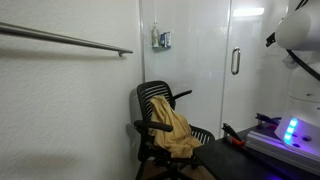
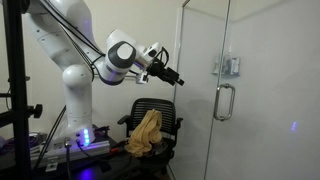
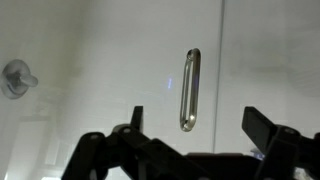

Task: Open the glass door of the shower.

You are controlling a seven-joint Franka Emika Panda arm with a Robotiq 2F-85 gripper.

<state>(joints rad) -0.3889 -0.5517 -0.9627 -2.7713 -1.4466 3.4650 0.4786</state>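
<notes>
The shower (image 1: 200, 50) is a white-walled stall fronted by tall clear glass panels. Its glass door (image 2: 260, 80) carries a short vertical silver bar handle, seen in both exterior views (image 1: 236, 62) (image 2: 225, 102) and in the wrist view (image 3: 189, 90). My gripper (image 2: 175, 78) hangs in the air some way in front of the door, pointing at it, clear of the glass. In the wrist view the gripper (image 3: 197, 122) is open and empty, its two dark fingers on either side of the handle's lower end, still apart from it.
A black office chair (image 1: 160, 115) with a tan cloth (image 1: 175, 130) draped on it stands before the glass. A small grey fitting (image 1: 161, 40) sits behind the glass. A long horizontal rail (image 1: 70, 40) runs along the white wall. The lit base of my arm stands on the table.
</notes>
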